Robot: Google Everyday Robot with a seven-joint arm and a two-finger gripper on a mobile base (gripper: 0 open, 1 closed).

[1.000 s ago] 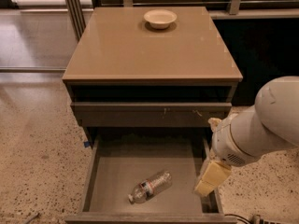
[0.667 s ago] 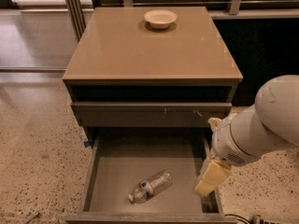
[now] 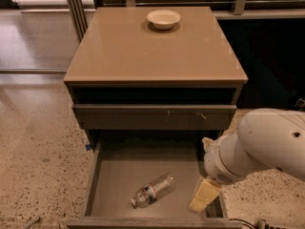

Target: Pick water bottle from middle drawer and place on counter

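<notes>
The water bottle (image 3: 153, 191) lies on its side on the floor of the open middle drawer (image 3: 119, 175), cap toward the front left. The glossy tan counter (image 3: 152, 46) sits above the drawers. My gripper (image 3: 204, 196) hangs over the drawer's right front corner, its cream-coloured finger (image 3: 205, 194) pointing down, to the right of the bottle and apart from it. The white arm (image 3: 257, 147) comes in from the right.
A small cream bowl (image 3: 163, 18) stands at the back of the counter. A shut drawer front (image 3: 152, 117) with pale scuff marks is above the open drawer. Speckled floor (image 3: 38, 151) lies to the left. A metal post (image 3: 76, 6) stands back left.
</notes>
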